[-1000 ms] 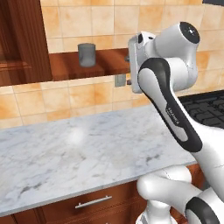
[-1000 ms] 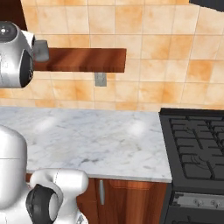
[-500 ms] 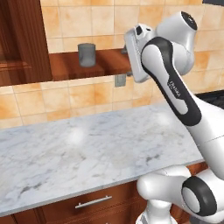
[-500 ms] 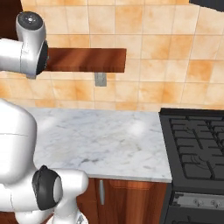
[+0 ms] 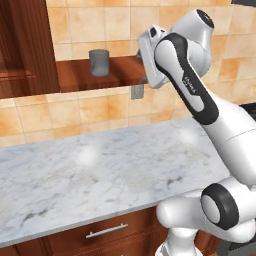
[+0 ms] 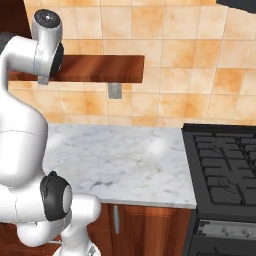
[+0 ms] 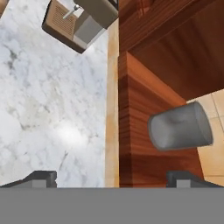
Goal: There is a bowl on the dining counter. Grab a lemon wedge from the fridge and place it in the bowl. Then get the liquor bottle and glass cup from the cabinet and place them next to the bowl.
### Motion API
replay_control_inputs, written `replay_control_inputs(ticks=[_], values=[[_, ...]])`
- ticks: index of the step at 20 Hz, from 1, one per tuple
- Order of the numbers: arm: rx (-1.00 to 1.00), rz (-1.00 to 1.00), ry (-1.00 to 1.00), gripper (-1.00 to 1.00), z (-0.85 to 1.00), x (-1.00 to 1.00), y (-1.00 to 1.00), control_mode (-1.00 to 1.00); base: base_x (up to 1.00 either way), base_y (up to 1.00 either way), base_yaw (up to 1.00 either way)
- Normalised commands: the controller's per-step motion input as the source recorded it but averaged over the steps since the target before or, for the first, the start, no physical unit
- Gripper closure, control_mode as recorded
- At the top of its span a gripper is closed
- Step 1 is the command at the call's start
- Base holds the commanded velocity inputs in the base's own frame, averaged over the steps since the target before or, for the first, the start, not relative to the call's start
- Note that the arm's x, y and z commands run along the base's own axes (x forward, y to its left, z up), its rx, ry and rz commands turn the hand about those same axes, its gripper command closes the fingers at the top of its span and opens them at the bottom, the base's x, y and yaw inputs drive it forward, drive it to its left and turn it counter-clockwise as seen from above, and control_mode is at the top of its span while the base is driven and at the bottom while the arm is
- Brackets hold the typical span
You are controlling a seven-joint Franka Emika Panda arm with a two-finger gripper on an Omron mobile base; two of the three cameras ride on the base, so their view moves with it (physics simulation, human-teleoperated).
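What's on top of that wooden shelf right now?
One grey cup stands upright on the shelf, left of the arm's hand. The hand covers the shelf's right end in the left base view, so anything there is hidden.

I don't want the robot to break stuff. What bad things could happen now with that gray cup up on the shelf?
1. The glass cup stands near the front edge of the wooden shelf; a careless bump might tip it onto the marble counter.
2. In the hand view the cup lies off toward one fingertip, not centered in the open gripper, so closing now could miss or clip it.
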Motion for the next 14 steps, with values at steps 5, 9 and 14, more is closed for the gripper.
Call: replay_control_inputs(ticks=[5,9,14], values=[[0.00,0.01,0.08,-1.00,0.00,0.45,0.00,-1.00,0.00,0.00,0.00],[0.00,0.13,0.00,-1.00,0.08,0.27,0.00,-1.00,0.00,0.00,0.00],[-0.06,0.13,0.02,-1.00,0.19,0.22,0.15,-1.00,0.00,0.00,0.00]])
